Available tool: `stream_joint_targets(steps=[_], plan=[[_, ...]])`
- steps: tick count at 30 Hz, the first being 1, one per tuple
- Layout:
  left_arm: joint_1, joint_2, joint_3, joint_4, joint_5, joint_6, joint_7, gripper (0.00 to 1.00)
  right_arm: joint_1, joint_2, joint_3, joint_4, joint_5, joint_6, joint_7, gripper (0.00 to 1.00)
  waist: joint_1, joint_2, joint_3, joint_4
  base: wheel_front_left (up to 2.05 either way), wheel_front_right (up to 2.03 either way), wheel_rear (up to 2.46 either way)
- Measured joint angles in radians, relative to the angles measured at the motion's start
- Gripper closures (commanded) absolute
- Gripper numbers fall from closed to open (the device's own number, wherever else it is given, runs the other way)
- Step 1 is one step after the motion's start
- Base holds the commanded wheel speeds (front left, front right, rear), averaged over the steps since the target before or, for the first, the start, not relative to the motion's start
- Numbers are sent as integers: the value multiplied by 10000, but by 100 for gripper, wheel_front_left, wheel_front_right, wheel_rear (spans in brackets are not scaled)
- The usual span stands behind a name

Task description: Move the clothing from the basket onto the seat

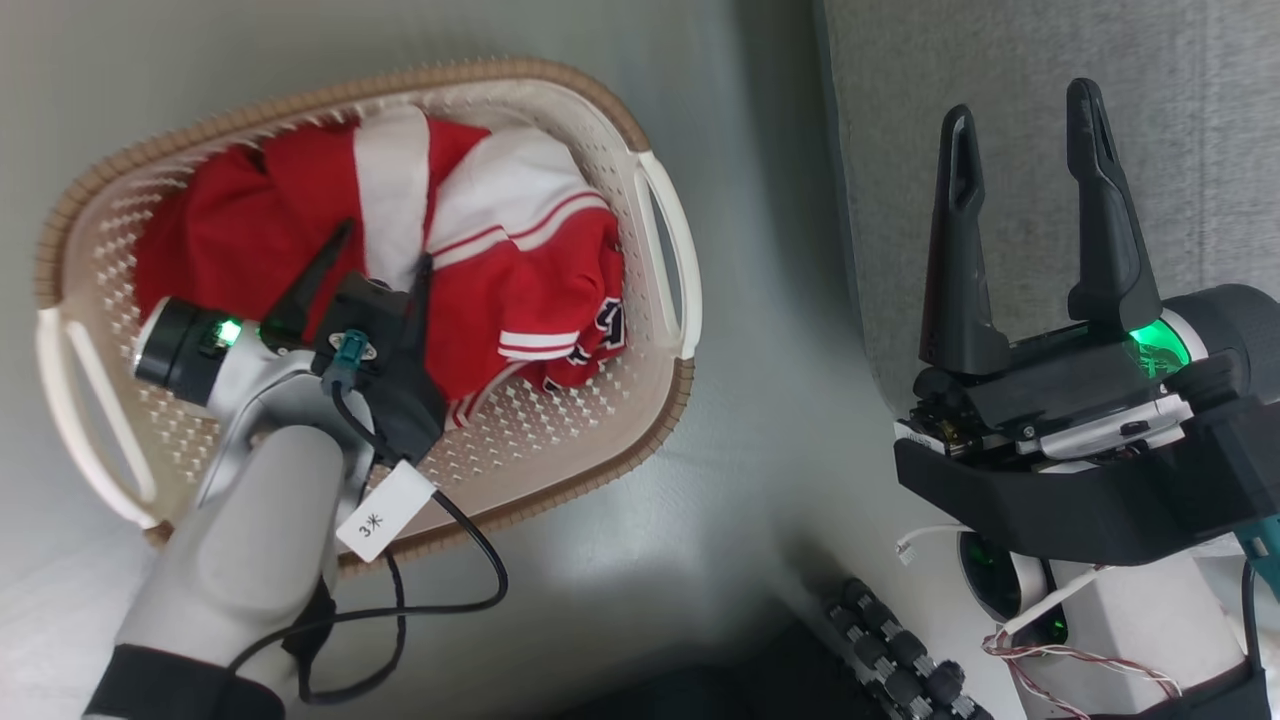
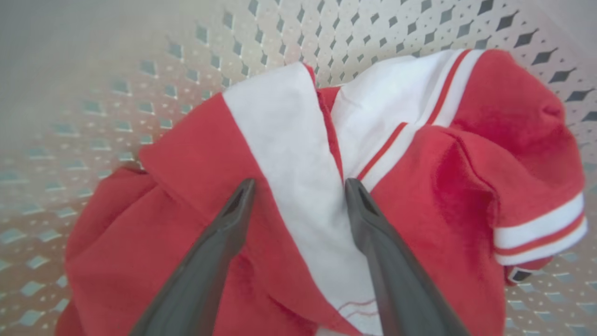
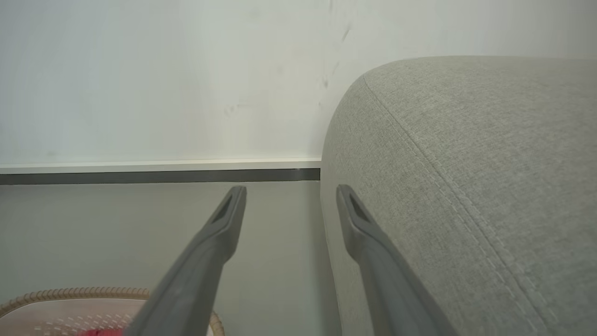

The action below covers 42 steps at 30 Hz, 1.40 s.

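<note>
The red clothing (image 1: 500, 270) with white panels and stripes lies bunched in the cream basket (image 1: 660, 230) on the floor at the left. My left gripper (image 1: 385, 250) reaches down into the basket, open, its fingers straddling a white band of the clothing (image 2: 289, 154); in the left wrist view the gripper (image 2: 298, 186) has its tips at the fabric with nothing clamped. The grey seat (image 1: 1000, 60) rises at the upper right. My right gripper (image 1: 1025, 110) stands open and empty at the seat's edge, and in the right wrist view the gripper (image 3: 290, 191) points past the seat (image 3: 466, 163) corner.
A pale floor (image 1: 780, 450) runs between basket and seat. A white wall with a dark skirting strip (image 3: 158, 176) stands behind. The robot's base with loose wires (image 1: 1060, 650) sits at the lower right, and a black cable (image 1: 470, 560) hangs from my left wrist.
</note>
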Motion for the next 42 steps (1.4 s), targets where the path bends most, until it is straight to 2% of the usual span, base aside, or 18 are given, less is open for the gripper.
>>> stream_joint_targets(steps=[7,9,10,11,21,31,42], plan=[[-362,109,29,533,263,284,-127,0,-187,4,94,71,119,-75,0,0,-1,0,422,-203,0,0,0],[-401,104,35,685,263,297,-190,55,-198,4,84,163,159,-77,0,0,-1,0,438,-242,0,0,0],[-413,84,36,755,263,347,-259,89,-199,4,69,222,169,-77,0,0,-1,0,422,-248,0,0,0],[-438,59,38,809,263,368,-326,100,-204,6,48,295,192,-77,0,0,-1,0,394,-247,0,0,0],[-516,-384,33,1037,125,343,-771,100,-360,10,-182,867,244,-79,0,0,-2,-2,-88,-104,0,0,0],[-471,-677,-52,974,-343,-238,-970,100,-365,10,-456,1916,240,-90,0,0,-2,-2,-1088,302,0,0,0],[-277,-915,-92,257,-949,-972,-976,100,-99,-36,-938,2970,238,-75,0,0,-3,-2,-2585,888,0,0,0]])
